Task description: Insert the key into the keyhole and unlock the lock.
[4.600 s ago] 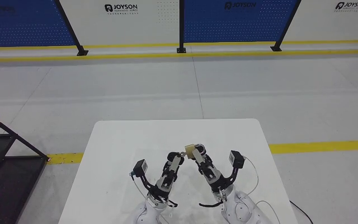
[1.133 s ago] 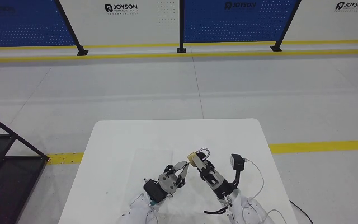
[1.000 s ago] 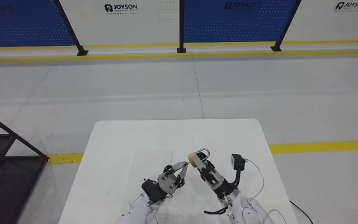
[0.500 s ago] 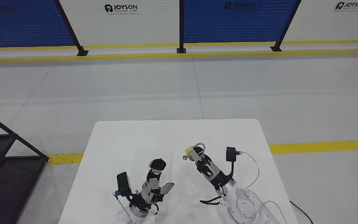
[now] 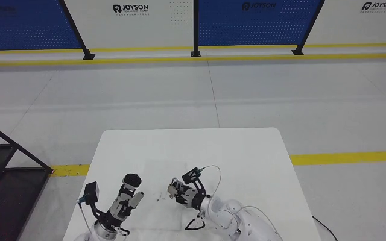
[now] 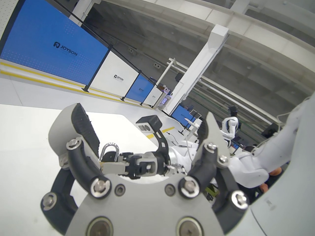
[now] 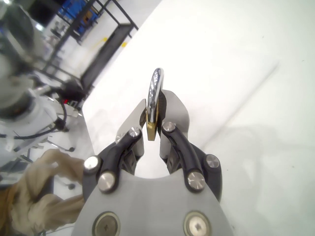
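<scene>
Here, the lock (image 7: 152,124) is pinched between the right gripper's (image 7: 155,103) fingers, over the table (image 7: 221,37) — its silver loop is left sticking out past them. The left gripper's (image 6: 142,115) fingers are spread wide.

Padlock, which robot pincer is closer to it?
Right. The right pincer is shut on the padlock, gripping its brass body. The left pincer is open and empty, apart from the padlock, off to one side.
</scene>
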Controlling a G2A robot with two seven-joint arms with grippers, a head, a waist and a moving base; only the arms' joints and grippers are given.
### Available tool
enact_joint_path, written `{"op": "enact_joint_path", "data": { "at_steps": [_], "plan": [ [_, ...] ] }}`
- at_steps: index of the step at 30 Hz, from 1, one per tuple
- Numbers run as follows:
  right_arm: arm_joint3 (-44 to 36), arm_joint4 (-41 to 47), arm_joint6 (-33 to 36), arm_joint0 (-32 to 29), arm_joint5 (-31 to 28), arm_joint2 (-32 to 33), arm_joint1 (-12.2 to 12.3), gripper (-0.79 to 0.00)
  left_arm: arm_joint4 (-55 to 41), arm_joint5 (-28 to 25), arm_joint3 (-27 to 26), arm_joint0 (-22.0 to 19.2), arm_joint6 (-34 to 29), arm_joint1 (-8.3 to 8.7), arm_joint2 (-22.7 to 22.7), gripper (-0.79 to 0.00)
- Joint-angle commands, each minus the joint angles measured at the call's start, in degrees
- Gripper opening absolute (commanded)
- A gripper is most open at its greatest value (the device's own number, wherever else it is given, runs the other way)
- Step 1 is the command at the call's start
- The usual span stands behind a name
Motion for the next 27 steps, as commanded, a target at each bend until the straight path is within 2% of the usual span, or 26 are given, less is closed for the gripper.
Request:
{"op": "enact_joint_path", "data": {
  "at_steps": [1, 2, 4, 6, 7, 8, 9, 10, 12, 27],
  "plan": [
    [1.92, -0.65, 0.64, 1.53, 1.47, -1.68, -0.71, -0.705, 0.15, 0.00, 0.00, -0.01, 0.06, 0.00, 0.04, 0.000],
    [2.69, -1.07, 0.71, 2.06, 2.14, -2.36, -1.01, -0.514, 0.15, 0.00, 0.00, -0.01, 0.06, 0.00, 0.04, 0.000],
    [3.79, -1.79, 0.67, 2.77, 2.94, -3.43, -1.49, -0.449, 0.15, 0.00, 0.00, -0.01, 0.06, 0.00, 0.04, 0.000],
    [4.55, -2.72, 0.83, 3.20, 3.64, -4.12, -1.78, -0.431, 0.15, 0.00, 0.00, -0.01, 0.06, 0.00, 0.04, 0.000],
    [4.78, -3.34, 0.82, 3.32, 4.08, -4.30, -1.85, -0.372, 0.15, 0.00, 0.00, -0.01, 0.06, 0.00, 0.04, 0.000],
    [4.80, -4.08, 0.78, 3.36, 4.49, -4.45, -1.88, -0.206, 0.15, 0.00, 0.00, -0.01, 0.06, 0.00, 0.04, 0.000],
    [4.76, -4.88, 0.72, 3.30, 4.77, -4.51, -1.84, -0.086, 0.15, 0.00, 0.00, -0.01, 0.06, 0.00, 0.04, 0.000],
    [4.51, -5.45, 0.61, 3.14, 4.95, -4.43, -1.77, -0.043, 0.15, 0.00, 0.00, -0.01, 0.06, 0.00, 0.04, 0.000],
    [3.51, -6.80, 0.13, 2.55, 5.27, -3.93, -1.46, 0.000, 0.15, 0.00, 0.00, -0.01, 0.06, 0.00, 0.04, 0.000],
    [-12.12, -13.98, 0.45, -7.08, 3.76, 5.89, 3.17, 0.000, 0.15, 0.00, 0.00, -0.01, 0.06, 0.00, 0.04, 0.000]
  ]
}}
